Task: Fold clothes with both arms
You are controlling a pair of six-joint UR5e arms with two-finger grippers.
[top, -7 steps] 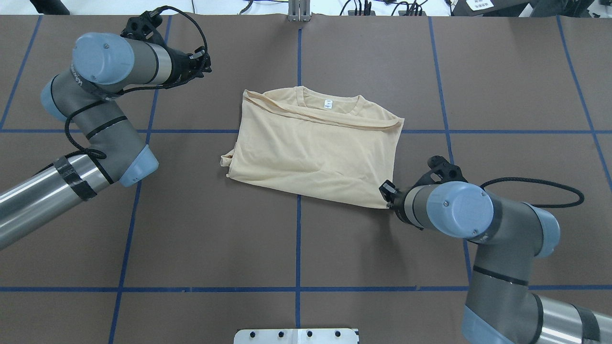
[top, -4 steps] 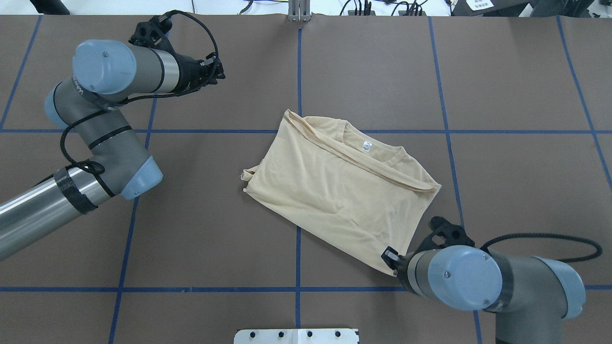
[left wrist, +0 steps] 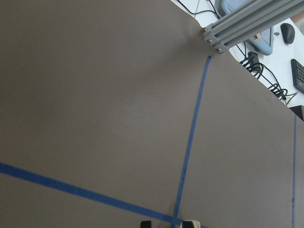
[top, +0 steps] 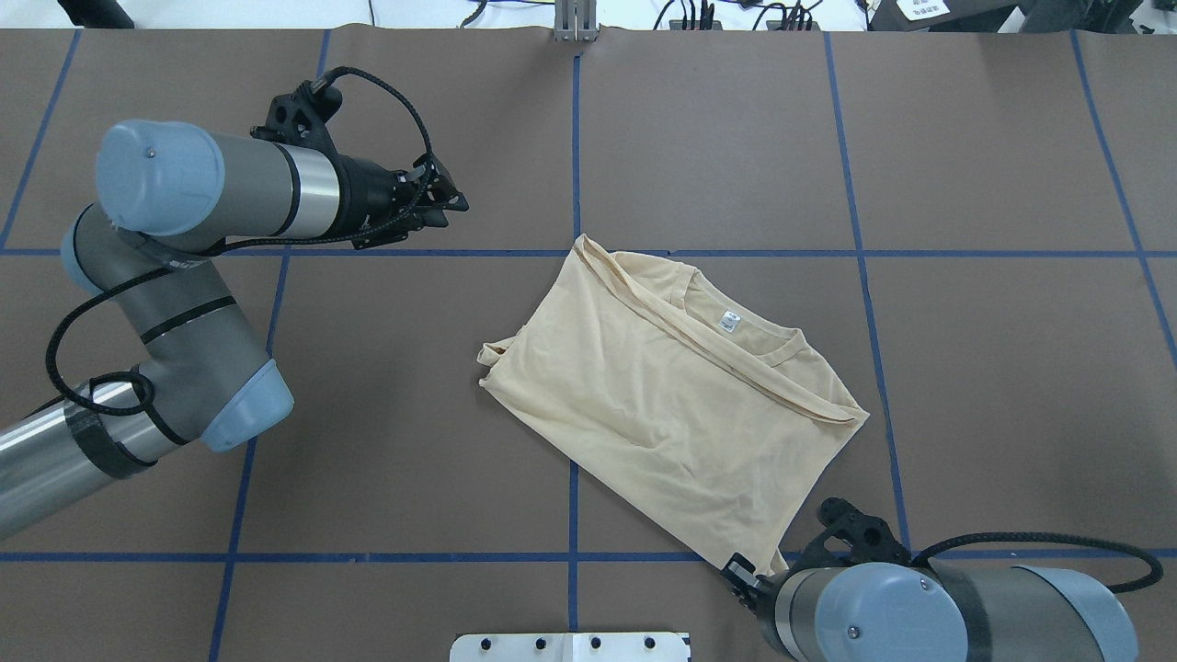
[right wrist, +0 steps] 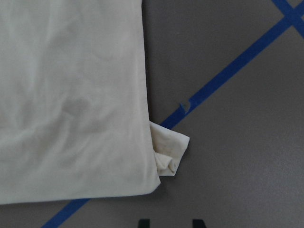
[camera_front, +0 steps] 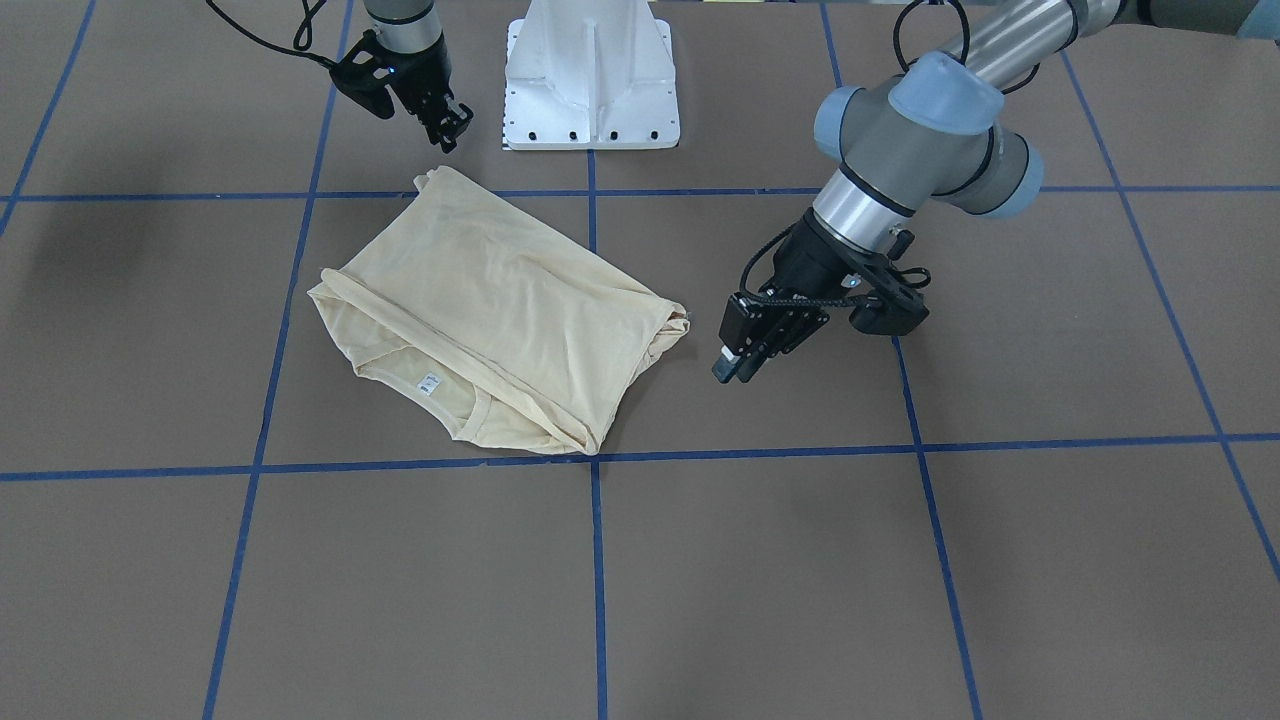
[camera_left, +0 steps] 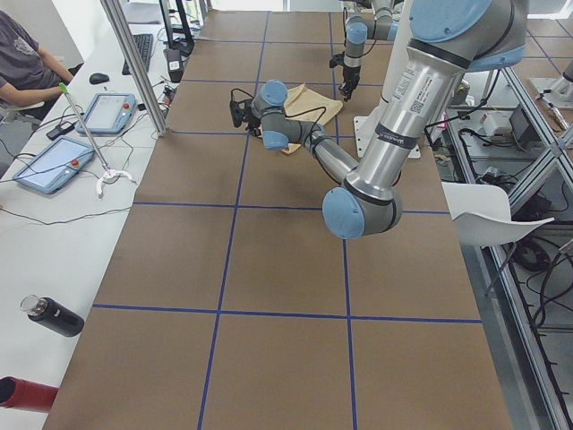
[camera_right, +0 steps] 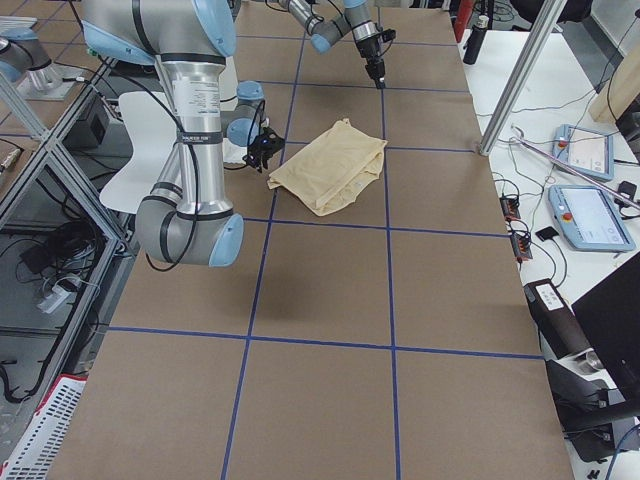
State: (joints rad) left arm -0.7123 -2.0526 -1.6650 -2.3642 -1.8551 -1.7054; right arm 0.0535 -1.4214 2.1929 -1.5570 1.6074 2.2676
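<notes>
The cream-yellow shirt [top: 662, 405] lies folded and turned askew on the brown table, neck label [top: 728, 321] up, print hidden. It also shows in the front view [camera_front: 490, 310] and the right wrist view [right wrist: 71, 95]. My right gripper [top: 740, 572] hovers just off the shirt's near hem corner, apart from it in the front view [camera_front: 450, 130]. Its fingertips stand apart at the bottom edge of the right wrist view, holding nothing. My left gripper [top: 455, 198] is open and empty over bare table, left of the shirt's far corner; it also shows in the front view [camera_front: 733, 368].
The white pedestal base [camera_front: 590, 90] stands at the table's near edge beside the right gripper. Blue tape lines [top: 575, 138] cross the brown table. An aluminium post [left wrist: 247, 23] stands at the far edge. Tablets and cables lie on the side bench [camera_right: 585, 210].
My right gripper has dragged the shirt toward the robot's side and turned it clockwise, then let go of the corner. My left gripper has moved right and nearer, toward the shirt.
</notes>
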